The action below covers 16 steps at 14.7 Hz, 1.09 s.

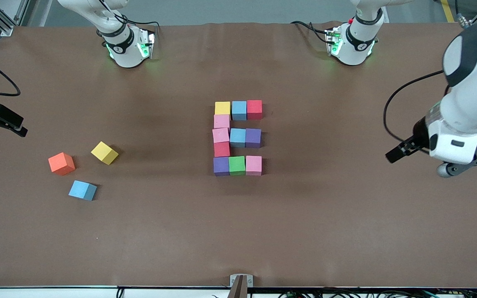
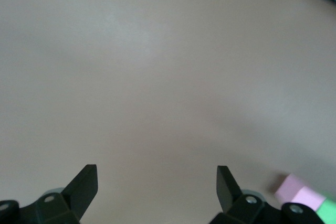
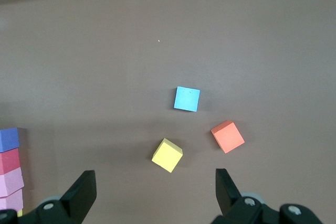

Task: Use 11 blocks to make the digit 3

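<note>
Eleven blocks lie touching at the table's middle as a mirrored 3. The top bar is yellow (image 1: 222,108), blue (image 1: 239,110), red (image 1: 254,109). The column runs down through two pink blocks (image 1: 221,128) and a red one (image 1: 222,149) to purple (image 1: 221,166). The middle bar adds blue (image 1: 237,138) and purple (image 1: 253,138); the bottom bar adds green (image 1: 237,165) and pink (image 1: 254,165). My left gripper (image 1: 393,156) (image 2: 157,187) is open and empty over bare table toward the left arm's end. My right gripper (image 1: 17,126) (image 3: 156,192) is open and empty at the right arm's end.
Three loose cubes lie toward the right arm's end: orange (image 1: 61,163) (image 3: 228,136), yellow (image 1: 104,152) (image 3: 167,155) and blue (image 1: 83,190) (image 3: 187,98). The left wrist view shows the figure's pink (image 2: 296,192) and green (image 2: 328,211) blocks at its edge.
</note>
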Motion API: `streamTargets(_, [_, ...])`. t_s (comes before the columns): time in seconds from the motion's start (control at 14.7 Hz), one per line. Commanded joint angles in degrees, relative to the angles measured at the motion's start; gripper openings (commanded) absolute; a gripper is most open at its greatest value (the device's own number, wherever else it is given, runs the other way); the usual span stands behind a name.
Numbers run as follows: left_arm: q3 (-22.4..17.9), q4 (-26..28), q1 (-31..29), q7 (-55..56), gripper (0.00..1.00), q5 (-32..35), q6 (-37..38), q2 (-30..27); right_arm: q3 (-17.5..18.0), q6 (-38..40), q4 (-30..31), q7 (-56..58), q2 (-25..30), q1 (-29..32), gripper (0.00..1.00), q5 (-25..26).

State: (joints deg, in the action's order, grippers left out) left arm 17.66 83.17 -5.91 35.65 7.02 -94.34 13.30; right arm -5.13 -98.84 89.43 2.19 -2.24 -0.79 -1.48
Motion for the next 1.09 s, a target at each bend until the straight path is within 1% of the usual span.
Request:
streamTargets(0.0, [-2.6,1.8,0.0,-11.2,1.0,-1.1,3.7,-4.6,-0.1,0.5,-0.6,-0.1,-0.3,-0.2,1.0,-0.5])
streamTargets(0.14, [-6.9,2.7,3.1,-15.9,1.0,-1.2,5.4,-7.0,-0.1,0.5,-0.6,-0.1,-0.3,-0.2,1.0,-0.1])
streamTargets(0.2, [-8.9,3.7,4.5,-17.2,1.0,-1.3,5.5,-8.3,-0.1,0.5,-0.6,-0.1,-0.3,-0.2,1.0,0.0])
streamTargets(0.34, [-12.3,6.6,6.9,-23.4,1.0,-1.7,5.5,-11.5,-0.1,0.5,-0.6,-0.2,-0.3,0.0,1.0,-0.1])
streamTargets(0.48, [-16.8,9.0,9.6,-29.4,1.0,-4.3,5.5,-14.7,-0.1,0.7,-0.2,-0.3,-0.3,0.2,1.0,-0.1])
streamTargets(0.54, [-17.6,10.2,10.1,-30.4,1.0,-4.6,5.5,-16.0,-0.1,1.2,0.0,-0.3,-0.3,0.2,1.0,-0.1])
streamTargets(0.75, [-17.4,13.2,10.2,-30.7,1.0,-6.0,5.5,-19.3,-0.1,2.2,0.8,-0.1,-0.3,0.1,1.0,-0.1])
streamTargets(0.82, [-16.7,13.8,10.1,-30.7,1.0,-6.7,5.5,-19.8,-0.1,2.2,0.9,-0.2,-0.2,0.2,1.0,-0.1])
streamTargets(0.95, [-13.2,13.7,9.3,-30.5,1.0,-7.1,5.8,-20.2,-0.1,2.2,0.9,-0.2,-0.1,0.1,1.0,-0.1])
streamTargets(1.02, [-12.7,13.6,9.0,-30.5,1.0,-7.1,5.8,-20.2,-0.1,2.3,0.9,-0.3,0.0,0.0,1.0,-0.1])
